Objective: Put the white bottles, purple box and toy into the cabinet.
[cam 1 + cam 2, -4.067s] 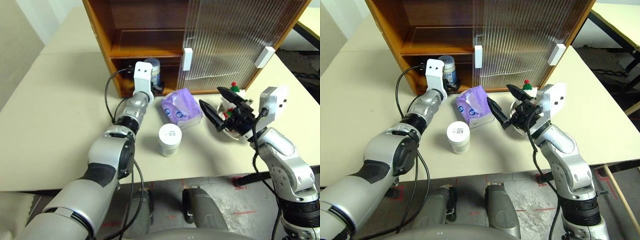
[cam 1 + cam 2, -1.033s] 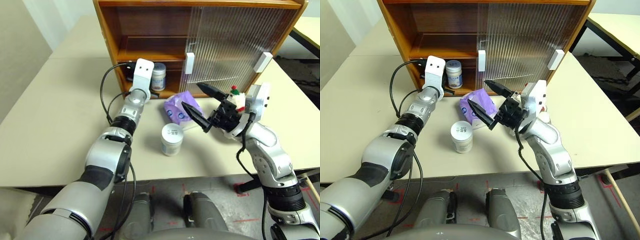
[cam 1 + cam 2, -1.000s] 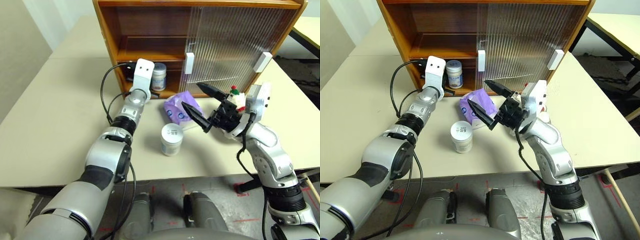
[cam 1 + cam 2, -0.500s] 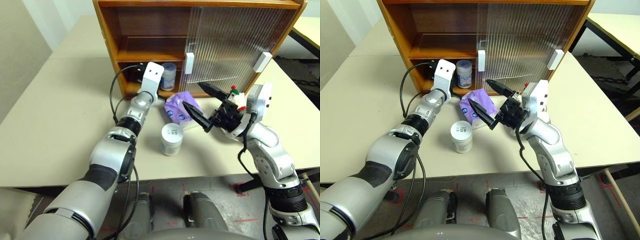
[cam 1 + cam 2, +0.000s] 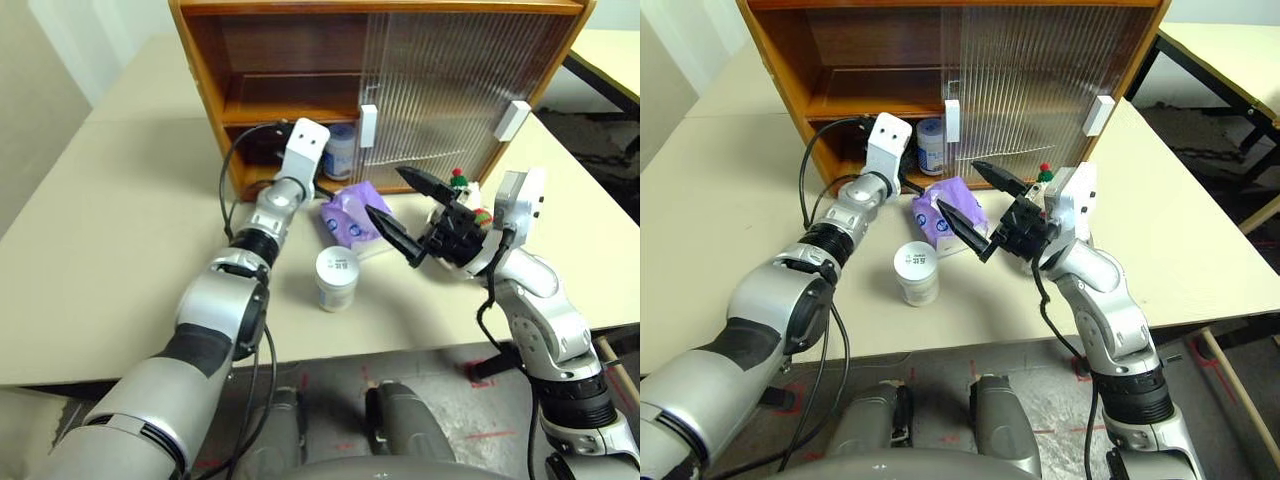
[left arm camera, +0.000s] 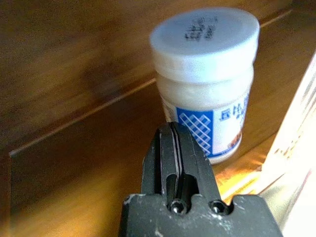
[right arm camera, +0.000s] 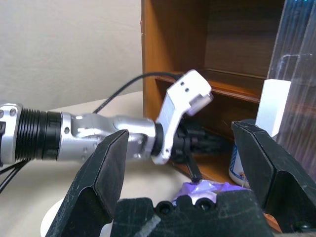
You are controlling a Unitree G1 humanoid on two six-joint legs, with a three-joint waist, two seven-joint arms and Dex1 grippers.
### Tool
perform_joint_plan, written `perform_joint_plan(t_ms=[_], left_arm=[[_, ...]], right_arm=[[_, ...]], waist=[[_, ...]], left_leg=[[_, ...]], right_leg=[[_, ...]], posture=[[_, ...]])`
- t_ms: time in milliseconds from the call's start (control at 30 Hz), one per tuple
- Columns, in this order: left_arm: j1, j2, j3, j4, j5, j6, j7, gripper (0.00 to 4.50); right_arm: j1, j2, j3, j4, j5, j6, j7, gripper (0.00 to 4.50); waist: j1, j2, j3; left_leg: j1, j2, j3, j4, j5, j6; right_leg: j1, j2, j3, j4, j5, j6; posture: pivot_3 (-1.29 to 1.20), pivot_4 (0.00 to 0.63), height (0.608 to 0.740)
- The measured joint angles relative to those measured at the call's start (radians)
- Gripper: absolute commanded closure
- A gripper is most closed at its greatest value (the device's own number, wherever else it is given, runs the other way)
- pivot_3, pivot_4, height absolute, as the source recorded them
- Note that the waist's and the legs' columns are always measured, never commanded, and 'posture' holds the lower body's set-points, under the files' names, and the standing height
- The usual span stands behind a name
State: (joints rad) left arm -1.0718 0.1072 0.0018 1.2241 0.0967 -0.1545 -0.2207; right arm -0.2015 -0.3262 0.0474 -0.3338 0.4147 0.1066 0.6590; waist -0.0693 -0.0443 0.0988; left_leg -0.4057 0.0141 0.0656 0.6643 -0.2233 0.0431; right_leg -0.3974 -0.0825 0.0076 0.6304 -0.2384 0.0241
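Both arms: silver-grey metal shells, rounded joint housings, black bands between segments. Left arm: ribbed black collar near wrist, white angular camera bracket with two small holes, black cable looping from bracket back along forearm. Right arm: white camera block at wrist, thin black cable alongside. Left gripper: black, two screws at base. Right gripper: black tapered pointed fingers.

The left gripper hides the lower label of the white bottle on the cabinet's lower shelf. The right gripper covers part of the purple box and most of the toy near the tabletop's right edge.
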Motion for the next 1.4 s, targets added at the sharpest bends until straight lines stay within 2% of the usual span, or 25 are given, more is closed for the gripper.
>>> perform_joint_plan(t_ms=[133, 233, 300, 367, 433, 567, 633, 733, 867, 1167, 1400], left_arm=[[0.073, 0.04, 0.022, -0.099, -0.036, 0.005, -0.084, 4.46], [0.196, 0.1, 0.03, -0.263, -0.077, 0.046, -0.177, 3.92], [0.289, 0.151, 0.033, -0.402, -0.107, 0.09, -0.239, 3.23], [0.433, 0.234, 0.052, -0.622, -0.179, 0.143, -0.356, 2.41], [0.501, 0.285, 0.071, -0.734, -0.224, 0.186, -0.417, 1.66], [0.663, 0.417, 0.078, -0.994, -0.366, 0.281, -0.64, 0.06], [0.715, 0.454, 0.079, -1.04, -0.392, 0.301, -0.701, 0.02], [0.798, 0.497, 0.072, -1.111, -0.427, 0.312, -0.793, 0.02], [0.848, 0.508, 0.028, -1.175, -0.452, 0.327, -0.884, 0.02], [0.807, 0.444, -0.127, -1.174, -0.411, 0.318, -0.91, 0.02], [0.732, 0.421, -0.19, -1.072, -0.38, 0.289, -0.972, 0.02]], right_arm=[[-0.002, -0.013, -0.006, 0.015, 0.002, 0.0, 0.01, 0.0], [-0.004, -0.03, -0.025, 0.03, 0.005, 0.0, 0.027, 0.0], [-0.006, -0.04, -0.035, 0.043, 0.014, 0.0, 0.042, 0.0], [-0.006, -0.051, -0.041, 0.062, 0.037, 0.002, 0.074, 0.0], [-0.006, -0.062, -0.054, 0.079, 0.052, 0.005, 0.096, 0.0], [-0.019, -0.111, -0.078, 0.131, 0.095, 0.011, 0.173, 0.0], [-0.028, -0.133, -0.104, 0.165, 0.099, 0.01, 0.193, 0.0], [-0.042, -0.143, -0.127, 0.205, 0.099, -0.001, 0.212, 0.0], [-0.054, -0.147, -0.141, 0.229, 0.097, -0.011, 0.222, 0.0], [-0.046, -0.158, -0.144, 0.224, 0.087, -0.031, 0.229, 0.0], [-0.02, -0.166, -0.15, 0.213, 0.082, -0.032, 0.214, 0.0]], waist=[[0.002, 0.001, -0.002], [0.0, 0.001, -0.003], [0.003, 0.001, -0.003], [0.001, 0.002, -0.004], [0.01, 0.001, -0.004], [0.034, 0.003, -0.009], [0.042, 0.004, -0.009], [0.046, 0.004, -0.01], [0.06, 0.005, -0.01], [0.057, 0.007, -0.011], [0.054, 0.008, -0.011]], left_leg=[[0.0, 0.0, 0.0, 0.001, 0.0, 0.0], [0.001, 0.0, 0.0, 0.001, 0.0, 0.0], [0.001, 0.001, 0.0, 0.002, 0.0, 0.0], [0.001, 0.001, 0.0, 0.001, 0.0, 0.0], [0.001, 0.001, 0.0, 0.002, 0.001, 0.0], [0.003, 0.001, 0.001, 0.002, 0.001, 0.0], [0.003, 0.001, 0.001, 0.002, 0.001, 0.0], [0.003, 0.002, 0.001, 0.001, 0.001, 0.0], [0.003, 0.004, 0.001, 0.001, 0.001, 0.0], [0.002, 0.004, 0.007, 0.001, 0.003, 0.002], [0.002, 0.004, 0.007, 0.001, 0.003, 0.002]], right_leg=[[0.0, 0.0, 0.0, 0.002, 0.0, 0.0], [-0.001, 0.0, 0.002, 0.004, 0.0, 0.0], [-0.001, 0.0, 0.001, 0.006, 0.0, -0.001], [-0.002, 0.0, 0.003, 0.007, 0.0, -0.003], [-0.003, -0.001, 0.002, 0.009, 0.0, -0.003], [-0.001, -0.004, 0.001, 0.009, -0.001, -0.006], [-0.001, -0.005, 0.0, 0.008, -0.002, -0.007], [-0.001, -0.006, 0.001, 0.006, -0.005, -0.016], [-0.001, -0.005, 0.0, 0.006, -0.006, -0.02], [-0.001, -0.003, 0.0, 0.007, -0.005, -0.019], [-0.002, -0.002, 0.0, 0.007, -0.006, -0.019]], posture=[[-0.08, 0.037, 0.74], [-0.05, 0.037, 0.74], [-0.03, 0.036, 0.74], [-0.02, 0.037, 0.74], [0.01, 0.036, 0.74], [0.03, 0.039, 0.74], [0.04, 0.04, 0.74], [0.04, 0.041, 0.74], [0.03, 0.041, 0.74], [-0.02, 0.038, 0.74], [-0.04, 0.04, 0.74]])
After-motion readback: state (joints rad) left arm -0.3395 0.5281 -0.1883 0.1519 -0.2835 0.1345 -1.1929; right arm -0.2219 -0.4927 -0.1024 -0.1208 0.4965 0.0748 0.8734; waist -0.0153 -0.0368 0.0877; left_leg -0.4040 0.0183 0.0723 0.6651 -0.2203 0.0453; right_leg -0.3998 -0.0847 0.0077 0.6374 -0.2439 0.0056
